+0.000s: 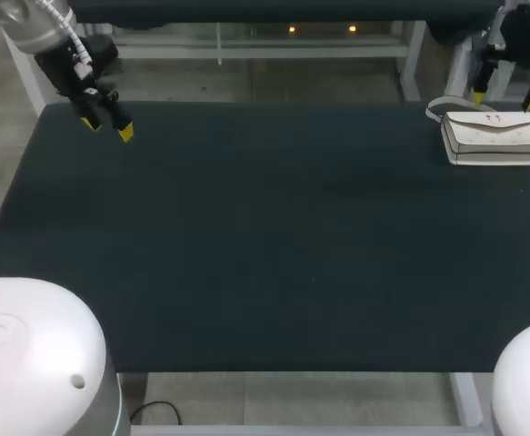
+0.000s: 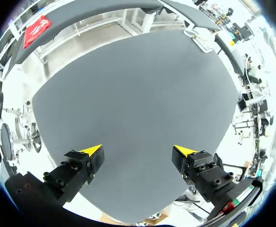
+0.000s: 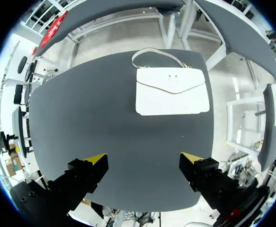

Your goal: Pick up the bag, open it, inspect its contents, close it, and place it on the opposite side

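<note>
Jaws stand wide and empty on both arms, the white bag (image 3: pixel 172 90) lying flat with flap shut at the dark table's (image 1: pixel 246 236) far right corner, the right gripper (image 1: pixel 505 98) hovering just in front of it and the left gripper (image 1: pixel 107 127) over the left part of the table.

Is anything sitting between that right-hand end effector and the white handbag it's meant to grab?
Nothing visible. The right end effector is open, and only dark tabletop lies between it and the white flap-front handbag.

The left gripper (image 1: pixel 108 127) and right gripper (image 1: pixel 504 100) hover well apart, each with fingers (image 2: pixel 91 151) spread wide.
</note>
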Controlling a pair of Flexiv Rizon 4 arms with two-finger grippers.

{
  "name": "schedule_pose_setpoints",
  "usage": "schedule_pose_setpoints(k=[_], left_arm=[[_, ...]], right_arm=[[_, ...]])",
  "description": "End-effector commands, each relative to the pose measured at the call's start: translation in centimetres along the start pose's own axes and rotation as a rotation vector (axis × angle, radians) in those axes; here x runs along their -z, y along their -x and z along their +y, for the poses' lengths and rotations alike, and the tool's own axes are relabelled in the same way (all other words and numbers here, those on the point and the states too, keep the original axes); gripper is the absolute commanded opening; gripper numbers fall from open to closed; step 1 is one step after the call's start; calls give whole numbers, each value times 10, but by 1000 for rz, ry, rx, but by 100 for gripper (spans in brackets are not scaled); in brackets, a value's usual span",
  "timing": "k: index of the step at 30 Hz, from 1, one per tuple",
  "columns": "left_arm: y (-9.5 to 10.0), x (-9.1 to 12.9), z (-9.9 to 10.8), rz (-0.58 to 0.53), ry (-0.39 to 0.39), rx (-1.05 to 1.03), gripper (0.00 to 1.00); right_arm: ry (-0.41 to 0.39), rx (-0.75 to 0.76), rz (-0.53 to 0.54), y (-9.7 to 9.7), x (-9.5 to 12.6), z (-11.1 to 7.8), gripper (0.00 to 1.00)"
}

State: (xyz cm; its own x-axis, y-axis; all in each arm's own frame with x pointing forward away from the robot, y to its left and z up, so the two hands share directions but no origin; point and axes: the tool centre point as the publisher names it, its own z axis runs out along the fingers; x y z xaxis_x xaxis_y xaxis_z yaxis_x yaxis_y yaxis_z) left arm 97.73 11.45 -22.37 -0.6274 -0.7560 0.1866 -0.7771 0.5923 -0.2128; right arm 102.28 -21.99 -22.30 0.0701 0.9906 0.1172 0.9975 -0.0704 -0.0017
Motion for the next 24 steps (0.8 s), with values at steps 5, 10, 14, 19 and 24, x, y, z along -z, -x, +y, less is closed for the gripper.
schedule_pose_setpoints(k=[5,10,14,19,24], left_arm=[[-13,-19,9,56,-242,-462,100],[-18,-27,8,75,-306,-587,100],[-20,-33,4,66,-327,-659,100],[-18,-41,-7,107,-320,-717,100],[-16,-42,-11,106,-294,-701,100]], right_arm=[[14,-18,93,26,-13,6,100],[1,-48,142,41,-23,12,100],[-8,-70,164,53,-30,17,100],[8,-88,174,67,-32,23,100],[13,-121,191,84,-36,30,100]])
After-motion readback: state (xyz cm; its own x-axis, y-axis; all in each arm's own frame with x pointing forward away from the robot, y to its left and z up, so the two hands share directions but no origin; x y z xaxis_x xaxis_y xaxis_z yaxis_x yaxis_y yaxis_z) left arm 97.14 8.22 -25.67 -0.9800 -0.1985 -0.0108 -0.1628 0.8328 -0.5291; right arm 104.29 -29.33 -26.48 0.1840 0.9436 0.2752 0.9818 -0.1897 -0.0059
